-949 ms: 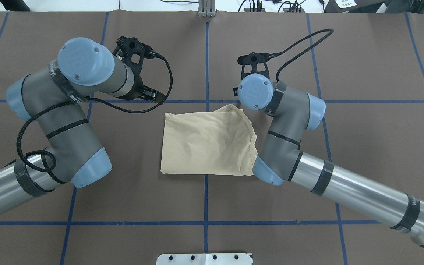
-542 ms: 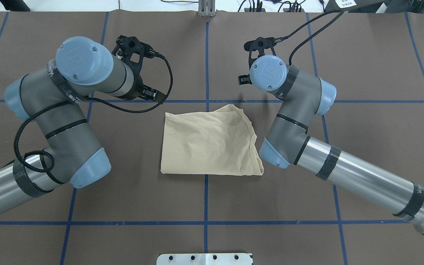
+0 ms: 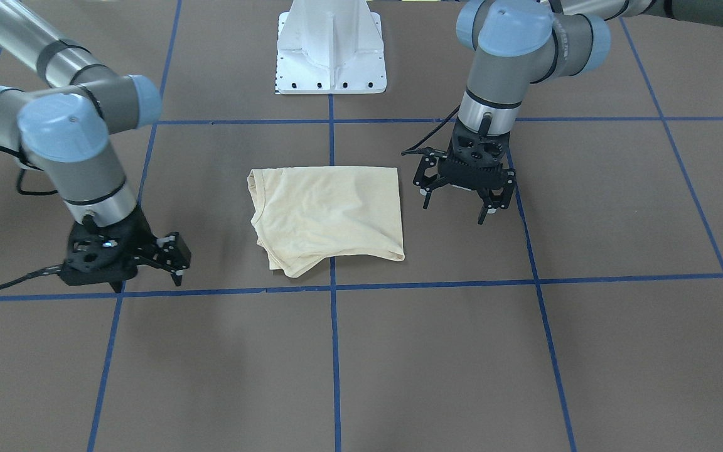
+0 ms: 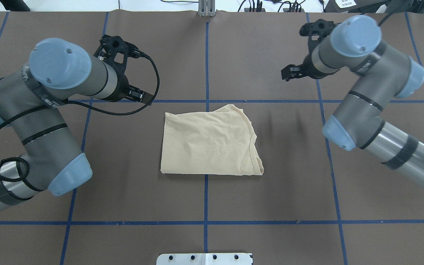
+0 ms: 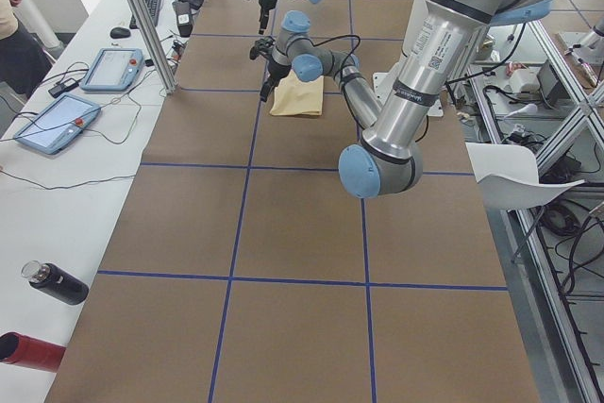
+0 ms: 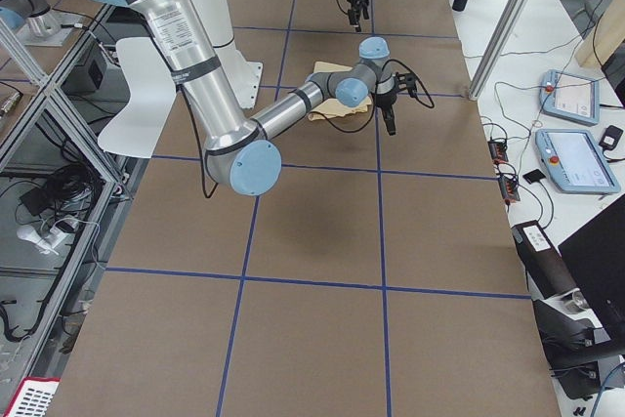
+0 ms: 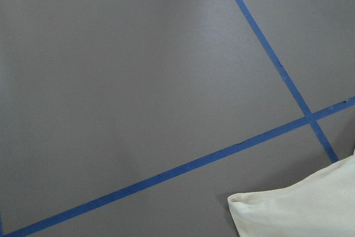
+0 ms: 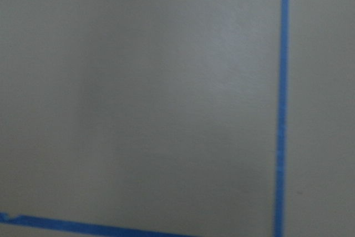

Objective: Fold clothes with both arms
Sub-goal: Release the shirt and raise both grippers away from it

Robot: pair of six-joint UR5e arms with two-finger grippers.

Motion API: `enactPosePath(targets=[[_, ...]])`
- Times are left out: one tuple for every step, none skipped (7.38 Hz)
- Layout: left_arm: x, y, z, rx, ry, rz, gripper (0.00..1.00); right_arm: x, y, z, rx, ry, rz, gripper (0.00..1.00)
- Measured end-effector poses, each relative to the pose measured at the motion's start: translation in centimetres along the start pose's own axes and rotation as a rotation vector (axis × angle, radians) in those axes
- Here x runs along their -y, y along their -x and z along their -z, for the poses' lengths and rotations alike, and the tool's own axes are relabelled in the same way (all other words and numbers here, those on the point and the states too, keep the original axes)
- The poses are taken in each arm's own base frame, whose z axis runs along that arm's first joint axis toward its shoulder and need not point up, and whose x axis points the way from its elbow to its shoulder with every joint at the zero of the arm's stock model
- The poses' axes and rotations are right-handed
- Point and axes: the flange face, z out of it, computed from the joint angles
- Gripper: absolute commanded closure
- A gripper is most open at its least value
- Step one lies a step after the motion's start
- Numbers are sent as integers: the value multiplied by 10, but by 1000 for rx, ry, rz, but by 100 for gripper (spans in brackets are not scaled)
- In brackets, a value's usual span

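Flanking the folded cream-yellow T-shirt (image 4: 208, 141), the black left hand (image 3: 455, 208) (nearer) and right hand (image 3: 176, 258) gaped empty.

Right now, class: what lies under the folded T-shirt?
The T-shirt rests on the brown table cover; a blue tape line runs beneath it. Whatever else its layers cover cannot be seen.

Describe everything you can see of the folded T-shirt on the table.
The T-shirt is pale cream-yellow, soft-looking cloth, folded into a rough rectangle and lying flat on the brown table, across a blue tape line. Its curved neckline edge faces the robot's right; stacked layers show there, and the far right corner bulges slightly. Light wrinkles cross the top; no print or sleeve is visible. Neither gripper touches it: the left gripper and right gripper stand open, apart from it.
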Motion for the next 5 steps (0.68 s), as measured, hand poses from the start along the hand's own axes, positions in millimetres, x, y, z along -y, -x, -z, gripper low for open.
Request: enactPosePath(targets=[[-6, 24, 16, 6, -7, -4, 0, -19, -69, 16, -3, 37, 76, 0], [-10, 57, 29, 13, 2, -39, 0, -37, -144, 32, 0, 80, 151, 0], [-13, 102, 43, 29, 20, -104, 0, -60, -222, 50, 10, 119, 194, 0], [-18, 160, 60, 54, 41, -177, 0, -91, -296, 69, 12, 145, 188, 0], [-26, 227, 83, 86, 61, -232, 0, -125, -359, 89, 16, 158, 138, 0]])
